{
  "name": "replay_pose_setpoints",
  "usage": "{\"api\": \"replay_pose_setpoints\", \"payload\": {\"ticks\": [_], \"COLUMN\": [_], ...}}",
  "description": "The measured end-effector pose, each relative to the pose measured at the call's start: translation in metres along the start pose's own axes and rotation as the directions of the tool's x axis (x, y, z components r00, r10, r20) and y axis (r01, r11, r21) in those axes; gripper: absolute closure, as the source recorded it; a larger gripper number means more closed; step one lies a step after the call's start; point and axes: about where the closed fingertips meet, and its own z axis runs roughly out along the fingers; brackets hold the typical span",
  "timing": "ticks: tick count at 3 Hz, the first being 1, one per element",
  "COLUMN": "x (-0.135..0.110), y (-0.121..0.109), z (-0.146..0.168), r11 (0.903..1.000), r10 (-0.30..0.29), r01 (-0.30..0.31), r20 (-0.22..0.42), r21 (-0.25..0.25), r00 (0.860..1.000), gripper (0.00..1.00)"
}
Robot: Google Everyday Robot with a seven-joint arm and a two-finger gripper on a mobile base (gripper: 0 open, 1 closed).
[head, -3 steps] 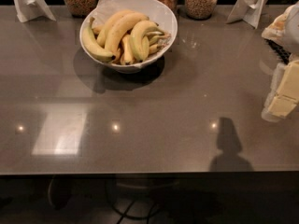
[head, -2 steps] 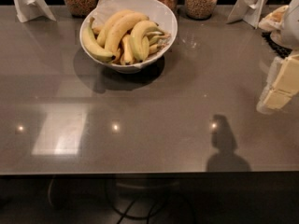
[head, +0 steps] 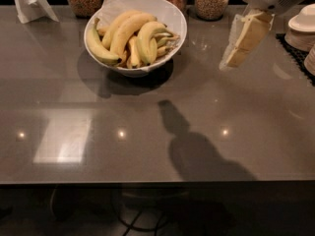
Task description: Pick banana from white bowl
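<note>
Hanging at upper right, my gripper (head: 234, 59) is well apart from the white bowl (head: 178, 14) at upper centre; open or closed, I cannot tell; the banana (head: 147, 39) lies arched among longer bananas (head: 125, 31) inside, so a crowded grab could snag neighbours or tip the bowl, I judge; no readable writing anywhere.

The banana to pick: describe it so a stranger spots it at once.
On the grey countertop, find the big white bowl near the back edge, left of the gripper hanging over the counter's right side. The banana lies right of centre among the fruit. Unlike its longer, straighter pale-yellow neighbours, it is short, strongly arched and greenish along the sides.
</note>
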Motion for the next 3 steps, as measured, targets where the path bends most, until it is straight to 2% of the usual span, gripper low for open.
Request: {"api": "replay_pose_setpoints", "payload": {"ticks": [1,2,3], "x": [-0.002,-0.002,-0.003], "y": [-0.003,-0.004,-0.022], "z": [-0.006,-0.006,0.004], "r11": [0.9968,0.9968,0.9788], "r10": [-0.079,-0.079,-0.195], "r01": [0.079,0.079,0.197], "r20": [0.0,0.0,-0.031], "r21": [0.014,0.014,0.058], "r00": [0.997,0.997,0.98], "gripper": [0.0,0.0,0.0]}}
